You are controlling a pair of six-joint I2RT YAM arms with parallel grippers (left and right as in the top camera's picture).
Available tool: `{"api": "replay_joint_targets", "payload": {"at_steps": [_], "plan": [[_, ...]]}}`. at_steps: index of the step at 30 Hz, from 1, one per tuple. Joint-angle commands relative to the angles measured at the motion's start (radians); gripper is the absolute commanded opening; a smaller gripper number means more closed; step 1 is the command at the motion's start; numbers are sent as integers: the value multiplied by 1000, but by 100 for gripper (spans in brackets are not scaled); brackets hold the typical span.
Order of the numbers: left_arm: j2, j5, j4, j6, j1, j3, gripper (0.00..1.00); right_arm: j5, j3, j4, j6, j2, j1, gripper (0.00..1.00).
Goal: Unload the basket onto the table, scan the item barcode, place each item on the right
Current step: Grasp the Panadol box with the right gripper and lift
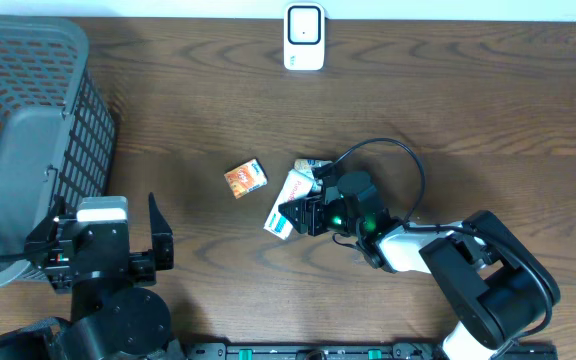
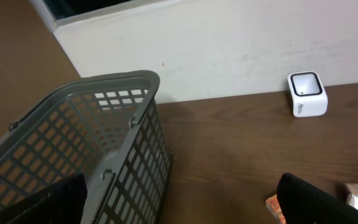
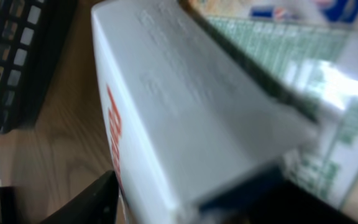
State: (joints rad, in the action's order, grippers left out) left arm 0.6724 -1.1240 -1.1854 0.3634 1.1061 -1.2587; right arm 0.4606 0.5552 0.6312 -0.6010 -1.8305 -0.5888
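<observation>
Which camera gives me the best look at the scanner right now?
Left wrist view: the scanner sits unobstructed, its dark window and front face both visible. The overhead view shows the scanner only from straight above. The right wrist view misses it; a blurred white box fills that frame.

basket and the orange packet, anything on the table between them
Nothing: in the overhead view, the table between the basket and the orange packet is bare wood.
</observation>
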Motion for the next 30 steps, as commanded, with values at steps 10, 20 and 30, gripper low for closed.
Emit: {"api": "replay_joint_targets", "payload": {"at_steps": [10,20,30], "plan": [[-4,-2,-3,9,-3,-2,98,132,-21,103,35,-42,-10,37],[-4,-2,-3,9,-3,-2,98,153,-21,103,76,-42,-8,2],[-4,-2,-3,9,-3,-2,98,591,-21,439,-11,-42,61,3]]}}
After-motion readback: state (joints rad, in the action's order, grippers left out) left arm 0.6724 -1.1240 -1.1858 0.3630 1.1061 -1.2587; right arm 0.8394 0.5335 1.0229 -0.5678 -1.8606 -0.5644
